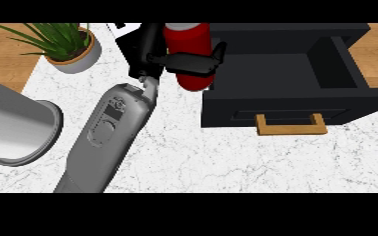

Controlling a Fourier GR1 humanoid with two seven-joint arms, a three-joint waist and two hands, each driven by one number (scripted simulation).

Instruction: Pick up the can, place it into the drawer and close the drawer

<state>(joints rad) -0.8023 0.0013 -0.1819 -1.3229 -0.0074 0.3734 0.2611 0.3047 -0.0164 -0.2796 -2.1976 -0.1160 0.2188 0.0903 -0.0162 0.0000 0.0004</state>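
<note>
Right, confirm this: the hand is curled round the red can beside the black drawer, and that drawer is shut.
Not quite. The head view shows the drawer pulled open, its inside visible above the wooden handle. The rest stands: the left hand is curled round the red can beside it.

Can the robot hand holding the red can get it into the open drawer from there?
Probably yes. The left robot hand is wrapped around the red can right beside the black drawer, which is pulled open with nothing visible inside. Only its left wall stands between, so the can needs lifting over.
</note>
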